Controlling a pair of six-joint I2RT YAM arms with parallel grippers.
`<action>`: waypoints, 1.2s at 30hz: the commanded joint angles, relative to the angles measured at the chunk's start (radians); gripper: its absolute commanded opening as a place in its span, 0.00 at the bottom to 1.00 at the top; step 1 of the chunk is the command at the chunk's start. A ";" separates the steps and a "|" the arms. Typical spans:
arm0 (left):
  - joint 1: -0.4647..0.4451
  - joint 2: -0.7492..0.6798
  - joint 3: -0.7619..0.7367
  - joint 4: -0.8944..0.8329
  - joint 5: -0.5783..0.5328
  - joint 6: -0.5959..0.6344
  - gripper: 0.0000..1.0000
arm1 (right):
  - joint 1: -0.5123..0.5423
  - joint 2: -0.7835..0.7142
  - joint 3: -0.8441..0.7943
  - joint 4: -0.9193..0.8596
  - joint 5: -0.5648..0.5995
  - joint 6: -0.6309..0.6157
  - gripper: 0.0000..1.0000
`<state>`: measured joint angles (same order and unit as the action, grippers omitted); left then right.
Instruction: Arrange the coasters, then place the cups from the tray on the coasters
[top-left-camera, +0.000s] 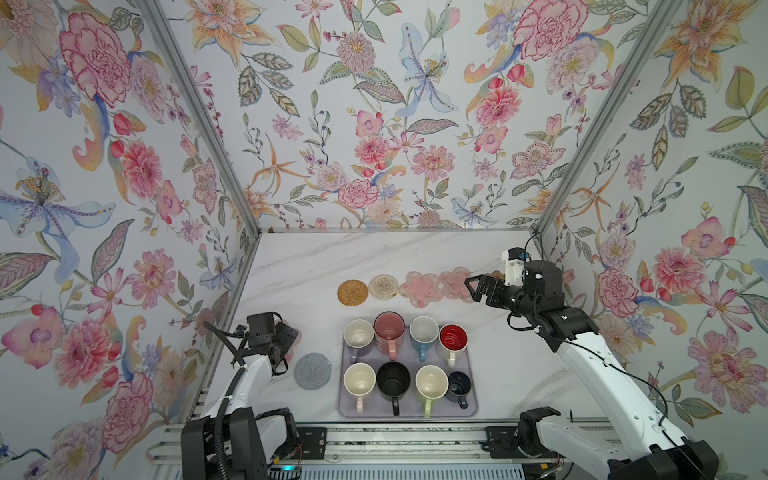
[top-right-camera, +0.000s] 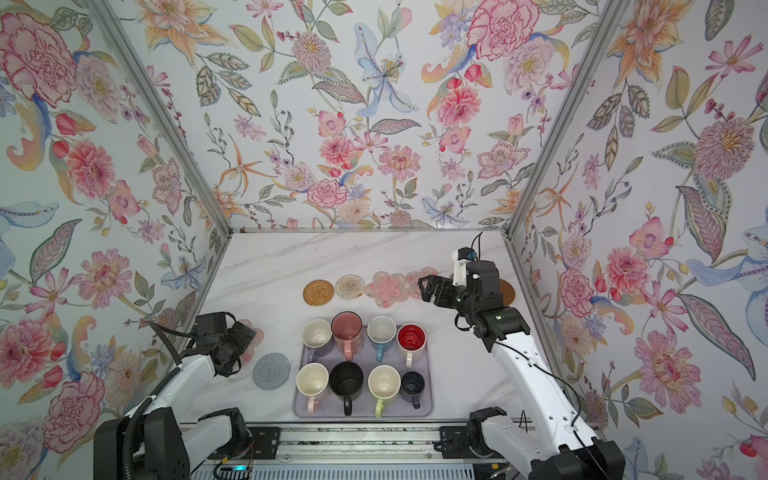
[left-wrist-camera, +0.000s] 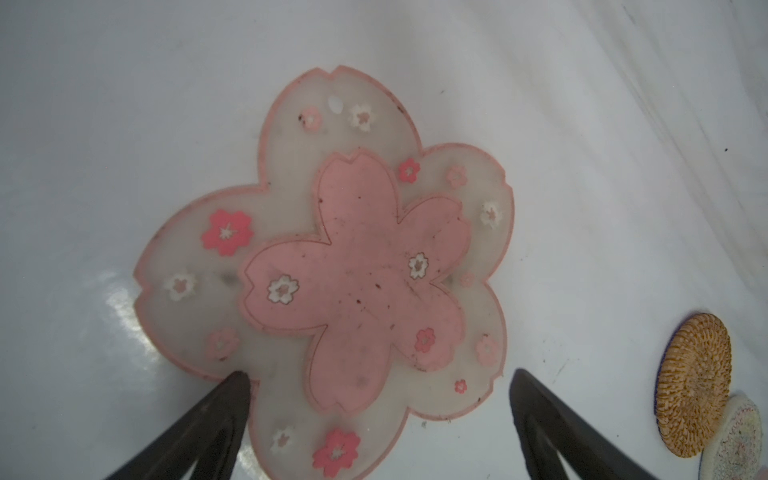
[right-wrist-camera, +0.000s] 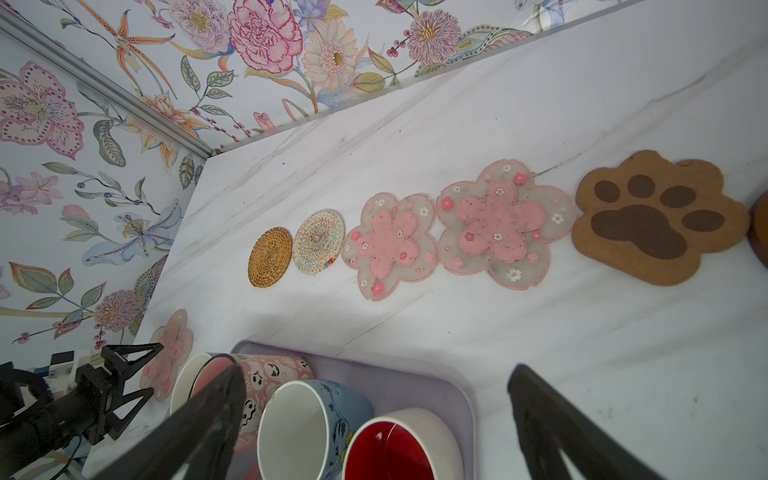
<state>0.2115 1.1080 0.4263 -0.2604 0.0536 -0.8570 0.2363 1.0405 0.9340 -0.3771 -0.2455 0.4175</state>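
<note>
Left gripper (left-wrist-camera: 378, 374), jaws spread wide & empty, hangs over the stray pink flower coaster (left-wrist-camera: 357, 266) nr the left wall (top-left-camera: 124, 249). Advice: nip one petal edge, lift flat w/o folding. Right gripper (top-left-camera: 473, 290), also open, poised above the coaster row (top-left-camera: 407, 289); mugs (top-left-camera: 390, 326) sit in tray (top-left-camera: 468, 409).

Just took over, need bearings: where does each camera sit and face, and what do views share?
Top views: high over the near rail, facing down toward the back wall; left arm and right arm show.
Left wrist: on the left arm, facing down at a flower coaster; open left tool's tips show.
Right wrist: on the right arm, facing across the tray to the coaster row; open right tool's tips and left tool show.
Shared: every view shows the rattan coaster.
</note>
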 joint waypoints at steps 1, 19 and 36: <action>0.008 0.059 -0.015 0.131 0.100 0.036 0.99 | 0.006 -0.012 -0.006 -0.003 0.016 -0.013 0.99; -0.023 -0.096 0.045 -0.001 0.058 0.078 0.99 | 0.006 -0.004 -0.016 0.008 0.013 -0.005 0.99; -0.022 -0.042 0.016 -0.049 0.022 0.059 0.99 | -0.001 -0.006 -0.034 0.015 0.008 -0.019 0.99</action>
<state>0.1951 1.0458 0.4438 -0.2943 0.0937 -0.8017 0.2363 1.0405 0.9138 -0.3714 -0.2432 0.4175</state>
